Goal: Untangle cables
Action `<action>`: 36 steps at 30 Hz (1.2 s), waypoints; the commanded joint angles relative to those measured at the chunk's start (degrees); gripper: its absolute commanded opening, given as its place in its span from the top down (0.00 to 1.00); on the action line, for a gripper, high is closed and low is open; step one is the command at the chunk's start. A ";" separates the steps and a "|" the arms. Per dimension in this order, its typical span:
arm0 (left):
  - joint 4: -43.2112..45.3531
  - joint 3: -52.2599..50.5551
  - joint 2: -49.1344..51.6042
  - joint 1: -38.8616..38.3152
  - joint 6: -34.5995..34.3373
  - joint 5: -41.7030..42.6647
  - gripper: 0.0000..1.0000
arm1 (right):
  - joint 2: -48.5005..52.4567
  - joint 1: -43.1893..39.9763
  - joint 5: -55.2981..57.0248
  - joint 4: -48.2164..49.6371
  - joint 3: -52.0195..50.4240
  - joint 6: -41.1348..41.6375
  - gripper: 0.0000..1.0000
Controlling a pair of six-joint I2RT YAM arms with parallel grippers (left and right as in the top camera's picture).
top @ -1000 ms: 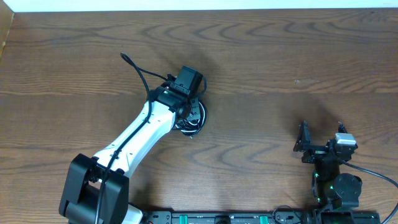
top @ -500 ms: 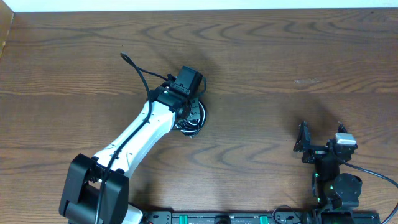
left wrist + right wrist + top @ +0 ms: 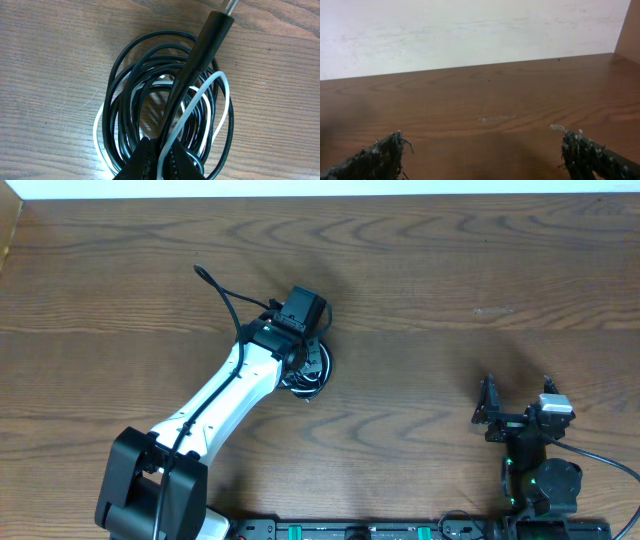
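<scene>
The cables lie as one coiled bundle on the wooden table. In the left wrist view the long black cable makes several loops with the white cable wound through them, and a black plug lies across the top. My left gripper is down on the bundle with its jaws nearly closed on strands of both cables. Overhead, the bundle shows partly under the left gripper. My right gripper is open and empty at the lower right, far from the cables; it also shows in the right wrist view.
The white left arm stretches from the lower left toward the bundle, with its thicker black wire looping above it. A pale wall bounds the table's far edge. The arm bases sit along the front edge.
</scene>
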 commanded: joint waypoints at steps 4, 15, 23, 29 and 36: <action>0.37 -0.37 0.55 0.31 0.92 -0.92 0.92 | -0.13 0.44 0.07 -0.22 -0.04 -0.33 0.01; 2.43 -0.37 0.55 0.31 7.61 7.82 0.92 | -0.13 0.44 0.00 -0.17 -0.04 -0.24 0.01; 3.13 -0.37 0.55 0.31 9.31 8.85 0.33 | -0.13 0.44 -2.75 0.33 -0.04 -0.07 0.01; 1.62 -0.37 0.55 0.96 4.46 1.01 0.28 | -0.13 0.44 -25.31 2.32 -0.04 7.89 0.01; -0.57 -0.37 0.55 6.10 -0.72 1.27 0.26 | 1.07 0.44 -26.86 0.37 5.42 11.96 0.01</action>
